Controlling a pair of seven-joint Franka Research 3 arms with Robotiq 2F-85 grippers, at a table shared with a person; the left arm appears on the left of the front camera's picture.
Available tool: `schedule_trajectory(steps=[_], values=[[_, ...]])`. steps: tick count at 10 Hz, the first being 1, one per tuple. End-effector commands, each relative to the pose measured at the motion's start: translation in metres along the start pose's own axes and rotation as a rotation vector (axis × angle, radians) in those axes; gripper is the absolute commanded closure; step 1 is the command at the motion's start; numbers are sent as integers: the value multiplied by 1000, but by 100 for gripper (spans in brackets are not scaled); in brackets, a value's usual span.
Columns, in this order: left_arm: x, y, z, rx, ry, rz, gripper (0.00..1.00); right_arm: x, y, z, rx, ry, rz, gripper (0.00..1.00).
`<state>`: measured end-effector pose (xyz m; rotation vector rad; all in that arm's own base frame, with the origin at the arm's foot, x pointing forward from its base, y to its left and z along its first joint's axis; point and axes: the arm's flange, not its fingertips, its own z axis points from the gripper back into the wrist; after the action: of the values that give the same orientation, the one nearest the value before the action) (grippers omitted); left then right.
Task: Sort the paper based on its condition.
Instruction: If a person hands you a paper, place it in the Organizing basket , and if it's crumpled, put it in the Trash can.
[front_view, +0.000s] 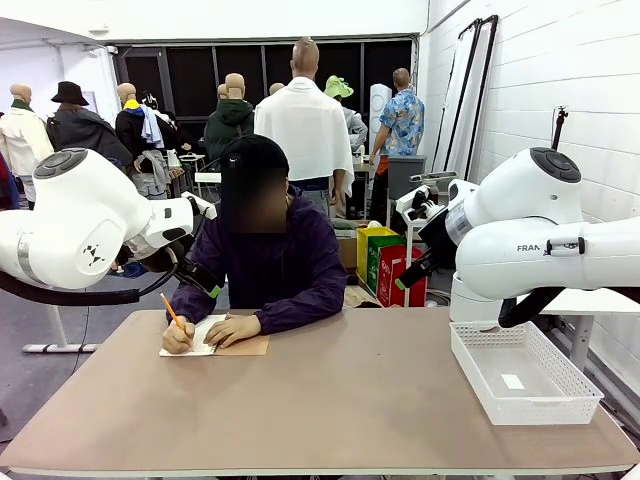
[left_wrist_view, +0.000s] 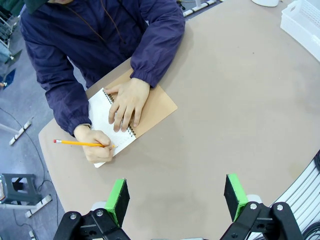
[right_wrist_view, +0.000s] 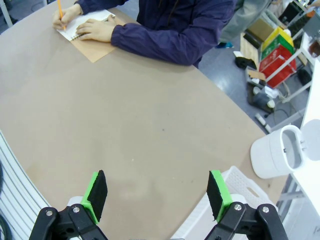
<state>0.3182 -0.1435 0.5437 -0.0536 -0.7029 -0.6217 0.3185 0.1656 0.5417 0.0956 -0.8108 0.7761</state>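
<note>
No loose paper is in view. At the far left of the table a person writes with an orange pencil (left_wrist_view: 80, 143) on the white page of a spiral notebook (left_wrist_view: 160, 105) with a brown cover, the other hand (left_wrist_view: 127, 102) flat on the page. The same notebook (front_view: 240, 346) lies in front of the person in the front view. My left gripper (left_wrist_view: 177, 200) hangs open above bare table, short of the notebook. Over the table's right side my right gripper (right_wrist_view: 157, 192) is open and holds nothing, far from the notebook (right_wrist_view: 92, 49).
A white lattice basket (front_view: 525, 405) stands at the table's right edge, holding a small white slip; its corner (right_wrist_view: 239, 187) sits just beside my right gripper. Both arms are raised off the brown table (front_view: 330, 410). Red, yellow and green crates (front_view: 385, 262) sit on the floor behind.
</note>
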Motion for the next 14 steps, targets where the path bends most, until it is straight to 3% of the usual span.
schedule_trajectory(steps=[1,14], values=[[0,0,0,-7,0,-9,0,0,0,0,3,0,-1,0],[0,0,0,-7,0,-9,0,0,0,0,3,0,-1,0]])
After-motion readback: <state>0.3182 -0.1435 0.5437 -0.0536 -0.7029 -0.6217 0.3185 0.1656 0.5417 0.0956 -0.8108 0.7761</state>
